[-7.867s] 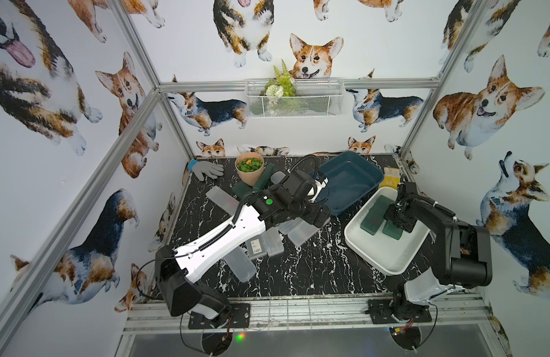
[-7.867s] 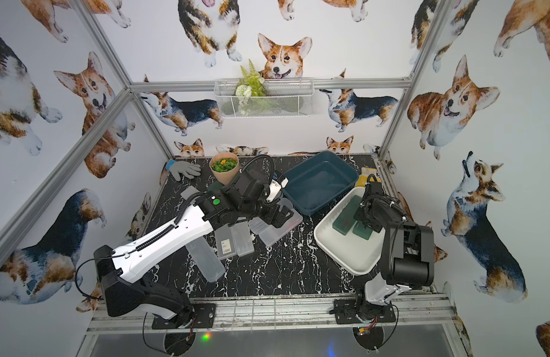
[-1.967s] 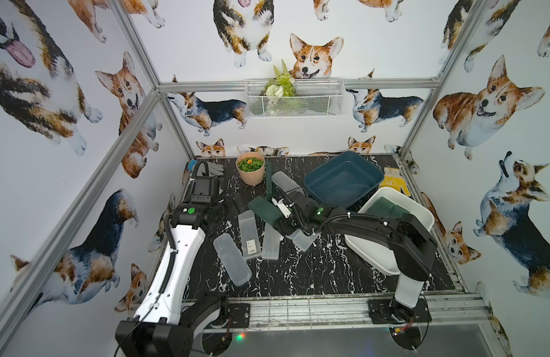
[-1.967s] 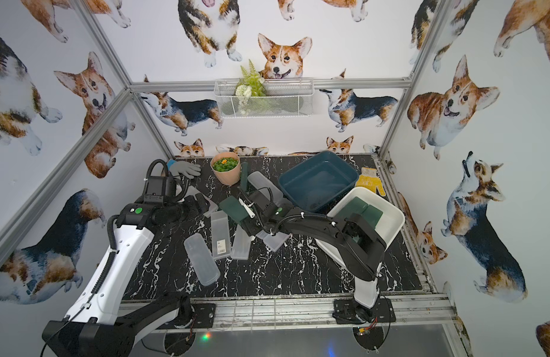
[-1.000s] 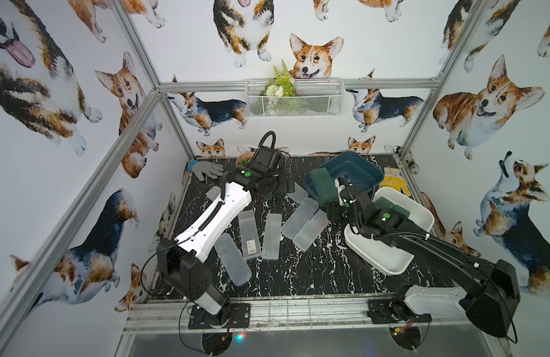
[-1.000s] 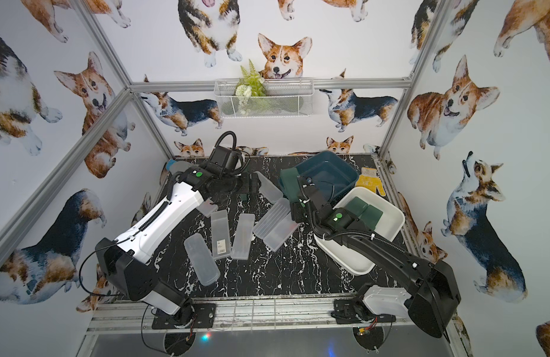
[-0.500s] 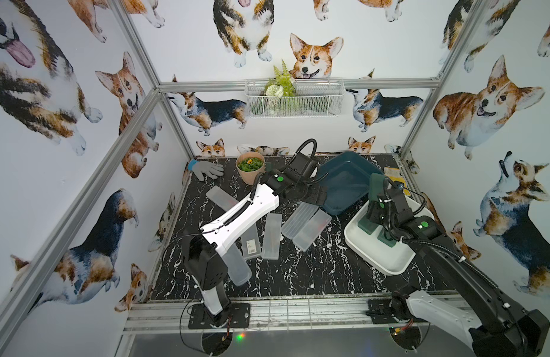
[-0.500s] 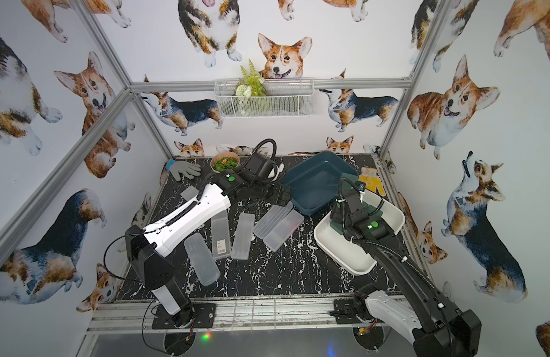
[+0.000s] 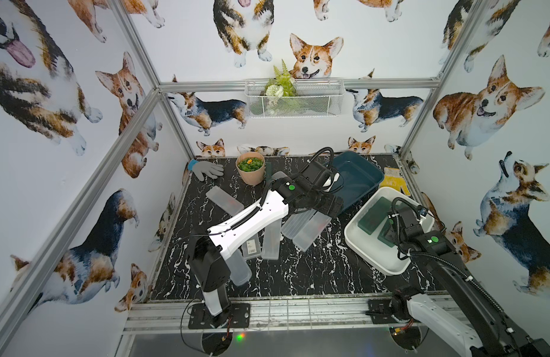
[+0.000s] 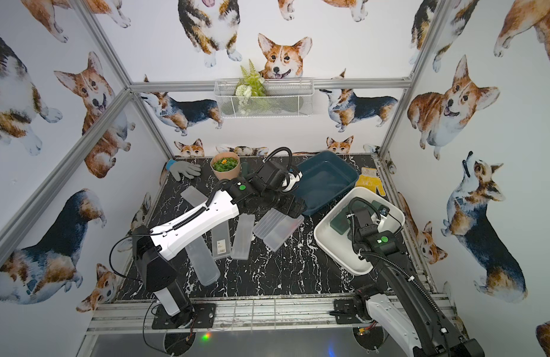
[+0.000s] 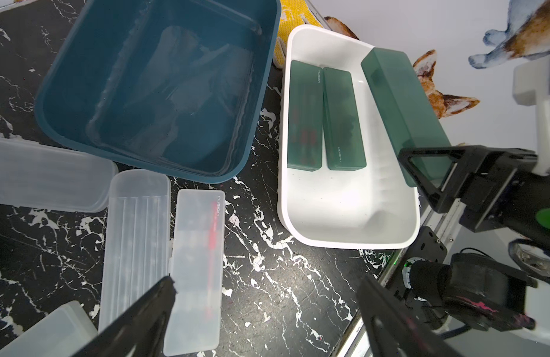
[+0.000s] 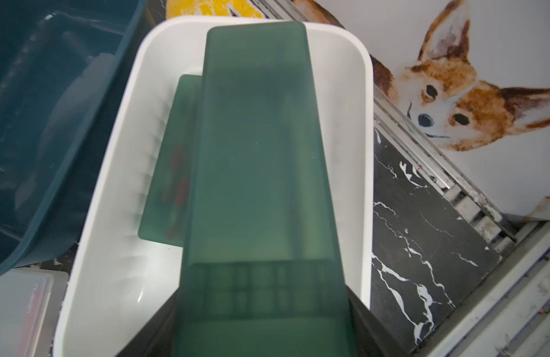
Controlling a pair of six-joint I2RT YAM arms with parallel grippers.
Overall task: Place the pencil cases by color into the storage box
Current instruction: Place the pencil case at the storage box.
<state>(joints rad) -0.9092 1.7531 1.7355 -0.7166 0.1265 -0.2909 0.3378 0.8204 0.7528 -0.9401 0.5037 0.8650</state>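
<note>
While frosted white plastic pencil cases [image 9: 310, 228] lie unsorted on the black marbled bench [image 9: 298, 278] beneath the released left claw [image 11: 267, 296], the dark blue box [image 11: 82, 46] sits empty. Two dark green cases [image 11: 304, 117] lie in the white box [image 11: 344, 216], the right claw [image 12: 261, 327] grasping a third green case [image 12: 255, 154] above.

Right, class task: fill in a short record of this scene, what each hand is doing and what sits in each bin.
right hand: shut on the held green case, over the white bin
white bin contents: two green cases lying flat, side by side
left hand: open, empty, above loose frosted cases on the table
blue bin: empty
</note>
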